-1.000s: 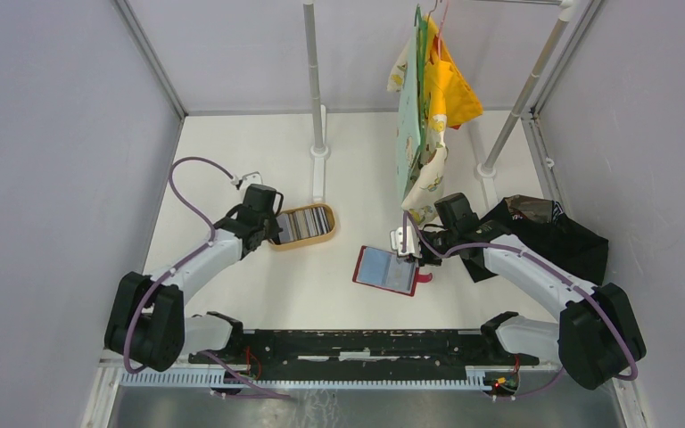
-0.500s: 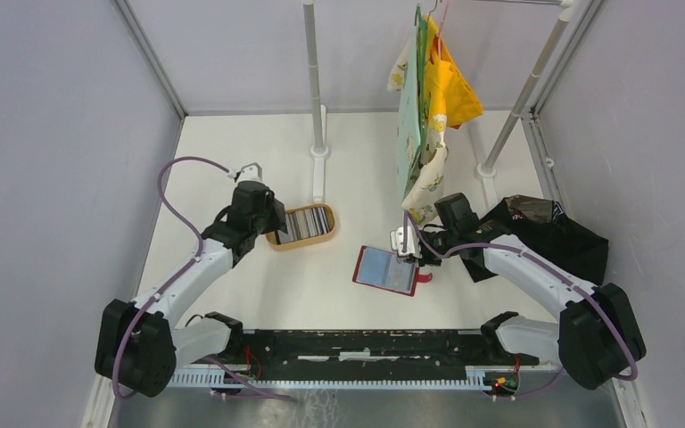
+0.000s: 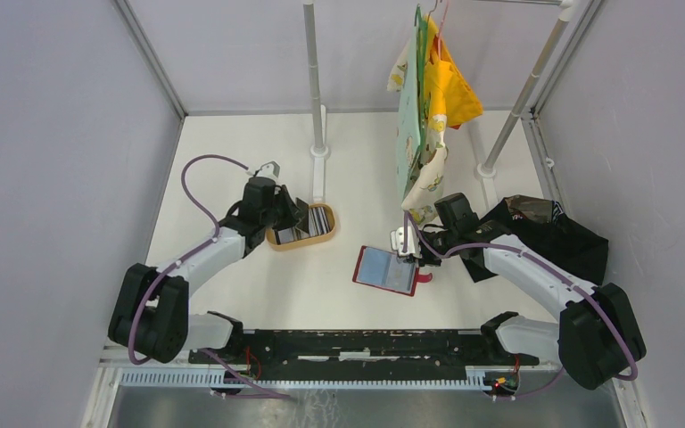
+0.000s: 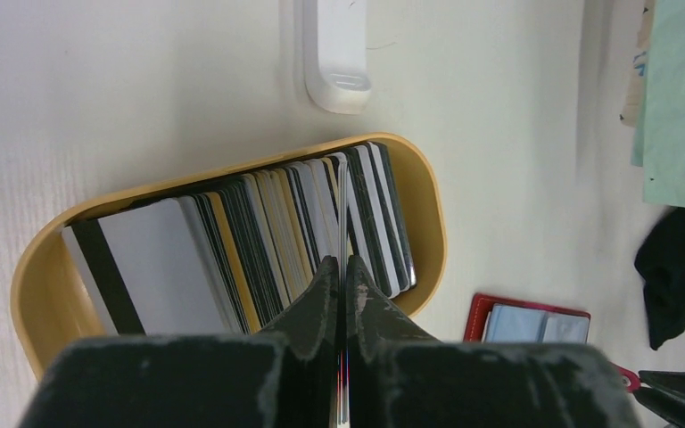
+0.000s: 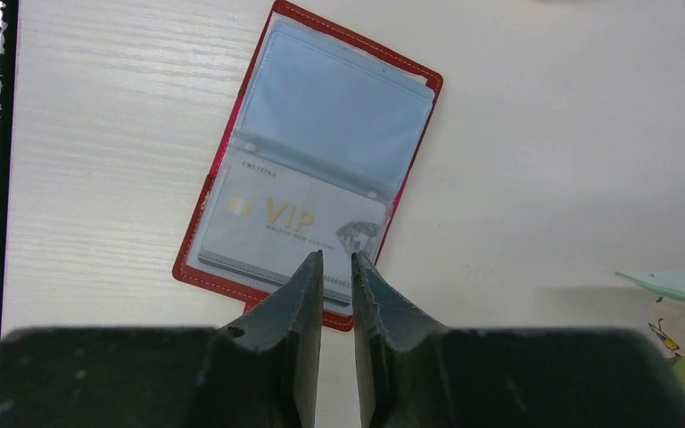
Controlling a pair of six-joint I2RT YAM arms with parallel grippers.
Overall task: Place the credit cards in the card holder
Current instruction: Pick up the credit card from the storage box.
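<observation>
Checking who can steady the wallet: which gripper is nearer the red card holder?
Right. The right gripper sits at the card holder's edge; the left gripper is off over the tan tray of cards.

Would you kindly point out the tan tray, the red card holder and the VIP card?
tan tray (image 4: 428,223), left wrist view, right-hand rim.
red card holder (image 5: 334,98), right wrist view, empty upper sleeve.
VIP card (image 5: 294,218), right wrist view, printed face.

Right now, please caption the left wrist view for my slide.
Left gripper shut on one credit card, edge-on, above the tan tray of other cards; red card holder lower right.
</observation>
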